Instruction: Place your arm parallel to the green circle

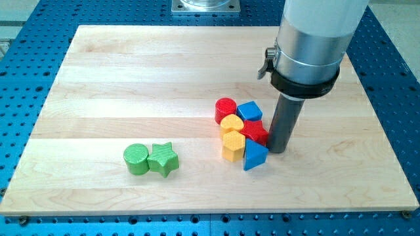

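Note:
The green circle [136, 158] lies on the wooden board at the view's lower left, touching a green star [163, 159] on its right. My tip [277, 150] stands far to the right of both, right of centre on the board. It is close against the right side of a cluster of blocks, beside a red block [256, 132] and a blue block [254, 156].
The cluster also holds a red cylinder [225, 109], a blue block [249, 111], a yellow heart [231, 124] and a yellow hexagon [233, 145]. The wooden board [131, 78] lies on a blue perforated table [394, 59]. The arm's wide grey body [308, 46] hangs above the board's upper right.

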You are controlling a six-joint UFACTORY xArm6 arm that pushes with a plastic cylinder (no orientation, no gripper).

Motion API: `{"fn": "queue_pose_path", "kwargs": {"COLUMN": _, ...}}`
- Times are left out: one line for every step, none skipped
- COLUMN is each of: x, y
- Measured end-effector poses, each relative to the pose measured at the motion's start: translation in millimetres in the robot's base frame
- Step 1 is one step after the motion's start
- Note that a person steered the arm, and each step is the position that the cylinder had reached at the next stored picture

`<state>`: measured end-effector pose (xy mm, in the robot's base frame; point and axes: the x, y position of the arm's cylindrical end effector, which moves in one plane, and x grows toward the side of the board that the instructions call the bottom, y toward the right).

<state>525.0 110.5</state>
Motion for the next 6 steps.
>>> {"fn": "queue_pose_path", "kwargs": {"x": -1.5, "y": 22.5}}
{"fn": "queue_pose_path", "kwargs": {"x": -72.1, "y": 30.1}}
{"fn": "queue_pose_path", "kwargs": {"x": -112.8, "y": 15.2}}
{"fn": "queue_pose_path", "kwargs": {"x": -107.8, "y": -26.1}}
{"fn": "queue_pose_path", "kwargs": {"x": -130.7, "y": -34.2}}
{"fn": "queue_pose_path", "kwargs": {"x": -105.3, "y": -94.9}}
